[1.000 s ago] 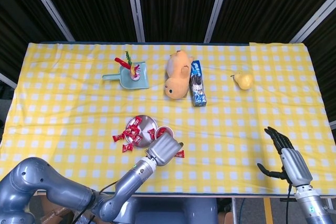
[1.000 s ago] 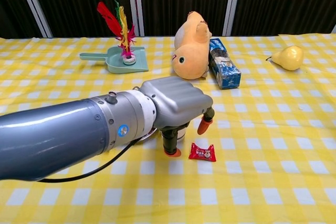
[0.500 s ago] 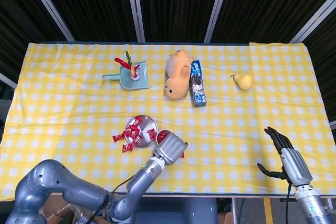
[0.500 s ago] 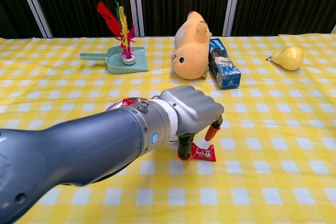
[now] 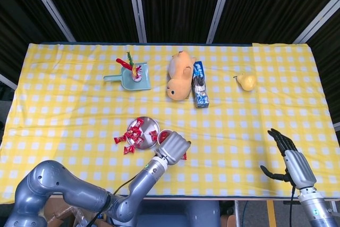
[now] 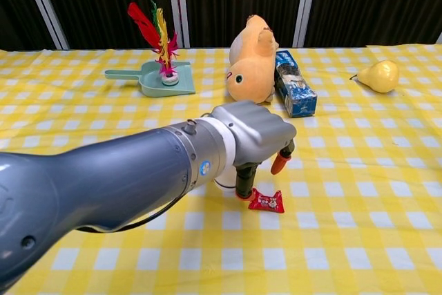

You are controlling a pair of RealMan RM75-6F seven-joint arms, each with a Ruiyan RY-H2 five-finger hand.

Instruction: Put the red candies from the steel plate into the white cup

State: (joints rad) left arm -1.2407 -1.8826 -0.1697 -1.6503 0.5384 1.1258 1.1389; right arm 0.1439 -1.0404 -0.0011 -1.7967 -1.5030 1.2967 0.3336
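Observation:
The steel plate (image 5: 152,123) holds several red candies (image 5: 136,127), and a few more lie on the cloth to its left (image 5: 120,139). Just right of the plate stands the white cup (image 5: 162,134) with red showing inside; my left hand (image 5: 173,146) covers part of it. In the chest view that left hand (image 6: 255,135) hangs knuckles up, fingers pointing down and apart, holding nothing. One orange fingertip (image 6: 242,195) touches the left end of a loose red candy (image 6: 266,202) lying on the cloth. The cup (image 6: 224,183) peeks out behind the fingers. My right hand (image 5: 287,159) rests open at the front right.
At the back stand a teal dustpan (image 5: 129,81) with a feather shuttlecock (image 5: 127,62), an orange plush toy (image 5: 179,76), a blue packet (image 5: 200,91) and a yellow pear (image 5: 246,81). The table's front edge lies close behind my left hand.
My left hand has moved right, from over the cup to the loose candy, and a fingertip now touches that candy. The right hand has not moved.

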